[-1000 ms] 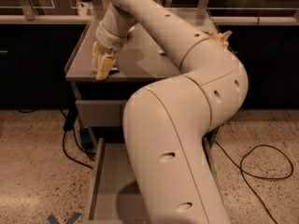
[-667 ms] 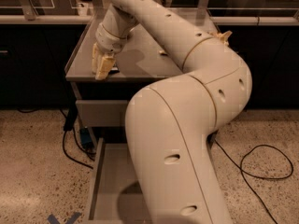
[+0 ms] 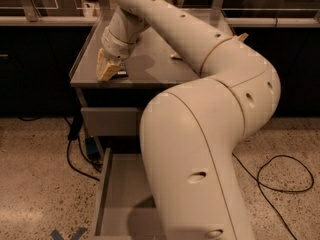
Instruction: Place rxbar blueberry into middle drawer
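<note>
My gripper [image 3: 108, 70] is down at the front left corner of the grey counter top [image 3: 150, 71], its pale fingers pressed together. A small dark flat piece, the rxbar blueberry [image 3: 121, 74], sticks out at the right side of the fingertips and lies on the counter. The gripper looks shut beside it. Below the counter a drawer [image 3: 107, 194] is pulled out and open toward me; its inside shows pale and bare. A closed drawer front [image 3: 111, 121] sits above it. My own arm hides the right part of both.
A small tan scrap [image 3: 176, 57] lies mid-counter, and a yellowish bag corner [image 3: 242, 36] shows behind my arm. Black cables lie on the speckled floor at the left [image 3: 75, 161] and the right [image 3: 280, 176]. A blue mark [image 3: 67, 234] is on the floor.
</note>
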